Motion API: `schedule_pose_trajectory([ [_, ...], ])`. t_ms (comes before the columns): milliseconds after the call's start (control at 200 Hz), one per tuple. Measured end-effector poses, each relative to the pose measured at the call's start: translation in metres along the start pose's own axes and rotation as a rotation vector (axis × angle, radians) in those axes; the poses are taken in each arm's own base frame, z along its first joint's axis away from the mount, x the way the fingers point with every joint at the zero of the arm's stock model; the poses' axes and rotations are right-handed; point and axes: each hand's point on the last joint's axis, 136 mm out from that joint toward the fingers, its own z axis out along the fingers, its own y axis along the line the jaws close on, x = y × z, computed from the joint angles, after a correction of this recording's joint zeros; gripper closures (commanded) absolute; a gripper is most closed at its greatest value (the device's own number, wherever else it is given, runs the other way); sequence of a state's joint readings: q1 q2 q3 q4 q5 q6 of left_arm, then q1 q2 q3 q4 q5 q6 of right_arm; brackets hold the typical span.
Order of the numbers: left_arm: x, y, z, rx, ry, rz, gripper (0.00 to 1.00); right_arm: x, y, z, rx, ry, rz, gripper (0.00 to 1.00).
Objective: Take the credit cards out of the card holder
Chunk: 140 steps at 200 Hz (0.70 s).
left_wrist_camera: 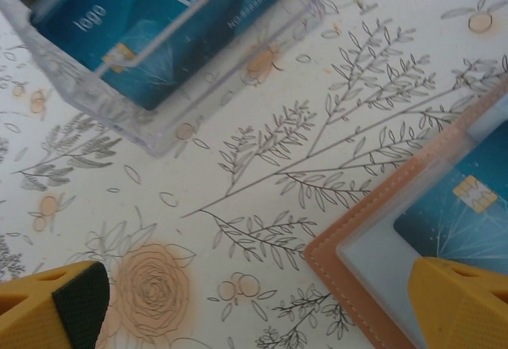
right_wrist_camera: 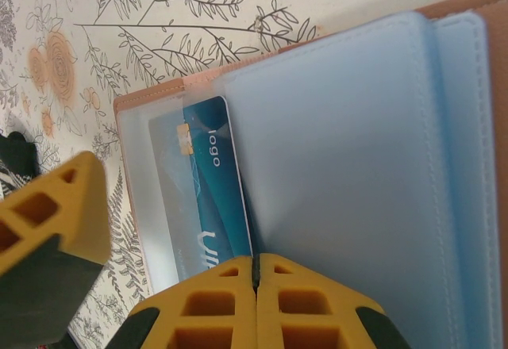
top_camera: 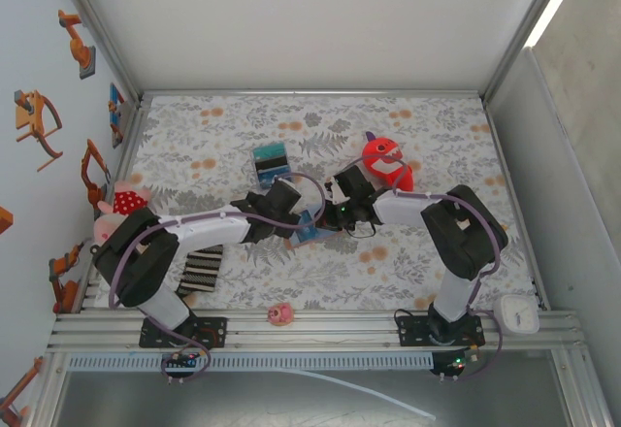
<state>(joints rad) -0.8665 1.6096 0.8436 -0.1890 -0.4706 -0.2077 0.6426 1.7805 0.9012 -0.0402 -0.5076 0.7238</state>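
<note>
- Well, the card holder (left_wrist_camera: 371,263) lies open mid-table; my left gripper (left_wrist_camera: 262,289) gapes — one fingertip (left_wrist_camera: 460,305) over its tan edge, bare floral cloth (left_wrist_camera: 262,166) up to the clear card box (left_wrist_camera: 127,105).
- My right gripper (right_wrist_camera: 255,285) is pinched closed beside the pocketed credit card (right_wrist_camera: 210,190).

Top view: card holder (top_camera: 309,230) mostly hidden under left arm (top_camera: 254,215) and right arm (top_camera: 374,206). Left wrist view: holder cut off by the right and bottom edges; clear case (left_wrist_camera: 151,123) cut off at top. Right wrist view: card (right_wrist_camera: 213,182) lower end hidden behind right end effector (right_wrist_camera: 255,274); what it pinches is unclear.
</note>
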Motion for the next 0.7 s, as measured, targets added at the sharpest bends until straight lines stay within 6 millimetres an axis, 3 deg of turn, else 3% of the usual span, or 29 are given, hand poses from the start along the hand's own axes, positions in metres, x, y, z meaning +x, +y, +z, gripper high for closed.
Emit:
schedule_pose_trajectory([
  [170,0.011,-0.007,0.01,0.006,0.04,0.023,0.03,0.0,0.001,-0.001,-0.001,-0.002,-0.001,1.0],
  [431,0.009,-0.009,0.013,0.009,0.039,0.021,0.03,-0.009,0.008,-0.013,-0.036,-0.039,-0.006,1.0],
  [551,0.009,-0.01,0.013,0.008,0.039,0.019,0.03,-0.008,0.015,-0.014,-0.107,-0.04,0.013,0.89],
  [701,0.009,-0.01,0.014,0.008,0.04,0.017,0.03,-0.006,0.022,-0.01,-0.193,-0.033,0.035,0.86],
])
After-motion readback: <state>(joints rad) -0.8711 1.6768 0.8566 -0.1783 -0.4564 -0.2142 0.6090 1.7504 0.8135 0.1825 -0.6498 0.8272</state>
